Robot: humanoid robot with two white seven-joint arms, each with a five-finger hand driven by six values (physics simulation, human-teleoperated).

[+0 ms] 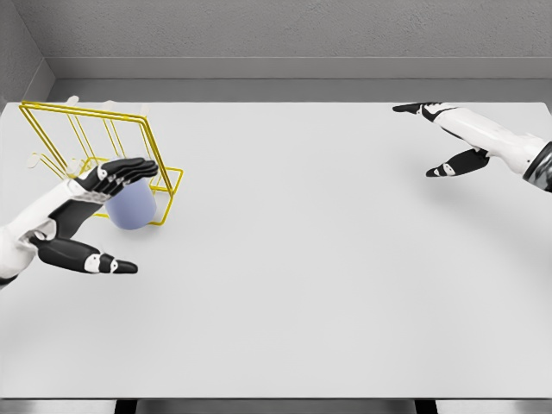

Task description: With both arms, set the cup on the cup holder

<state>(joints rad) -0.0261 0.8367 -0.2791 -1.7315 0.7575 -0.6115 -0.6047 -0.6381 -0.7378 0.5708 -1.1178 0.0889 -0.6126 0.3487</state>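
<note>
Left hand [82, 211] nearest, low at the picture's left, fingers [129, 169] spread and gripping nothing, thumb stretched out apart below. Just behind those fingers, pale blue cup [131, 207] hanging on the yellow wire cup holder [95, 142], at its near right corner; contact between hand and cup unclear. Farther back, well apart to the right of the cup holder, right hand [457, 138], fingers extended and empty, thumb splayed.

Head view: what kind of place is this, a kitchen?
Probably not. It looks like a simulated test room: a plain white table, bare grey walls, and only a yellow rack and a cup.
</note>
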